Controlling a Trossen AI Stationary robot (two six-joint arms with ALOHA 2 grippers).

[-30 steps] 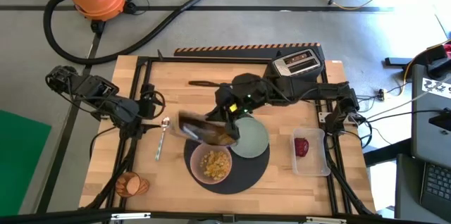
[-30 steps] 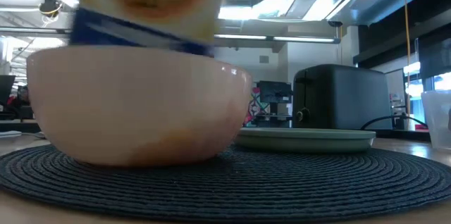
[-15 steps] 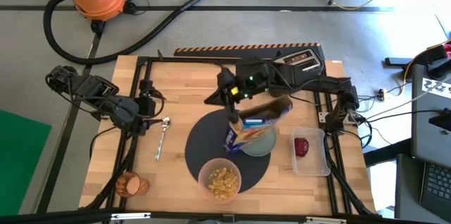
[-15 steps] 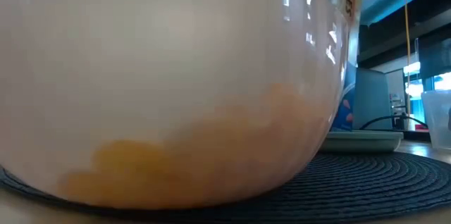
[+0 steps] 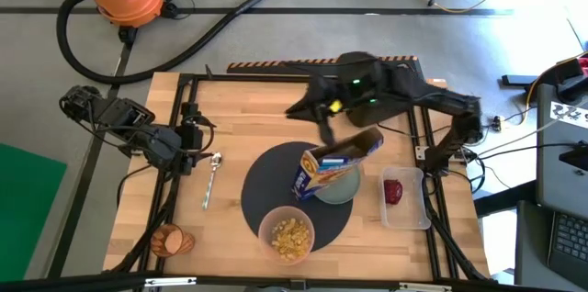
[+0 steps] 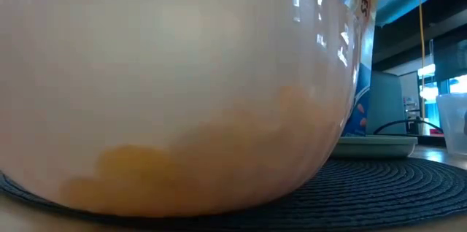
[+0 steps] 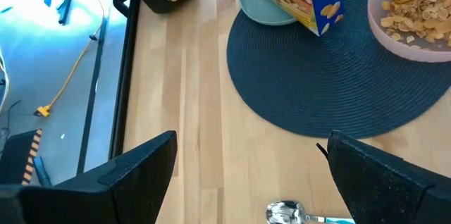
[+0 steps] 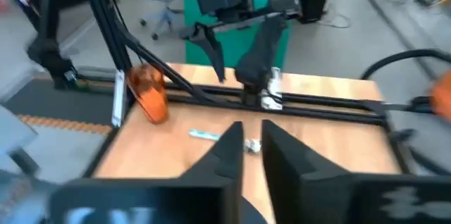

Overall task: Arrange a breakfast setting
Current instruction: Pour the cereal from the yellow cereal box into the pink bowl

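The dark-grey mat (image 5: 266, 191) lies mid-table. The pink bowl (image 5: 288, 234), holding cereal, sits on its near edge and fills the low view (image 6: 175, 86). A cereal box (image 5: 335, 165) stands with its base on the pale green plate (image 5: 344, 189), its open top leaning right. The metal spoon (image 5: 210, 180) lies left of the mat. The orange cup (image 5: 173, 240) is at the near left. The red apple (image 5: 393, 191) sits in a clear tub. My right gripper (image 5: 322, 119) is nearly shut, above and beyond the box. My left gripper (image 7: 254, 175) is open above the spoon. No toast shows.
The black toaster (image 5: 390, 81) stands at the far right edge. The clear tub (image 5: 404, 198) sits right of the mat. A black frame rail (image 5: 175, 145) runs along the table's left side. Bare wood lies between the spoon and the mat.
My right gripper has swung the cereal box from tipped over the bowl to standing on the plate, let go of it, and drawn back up toward the far edge. The bowl has slid toward the table's near edge on the mat.
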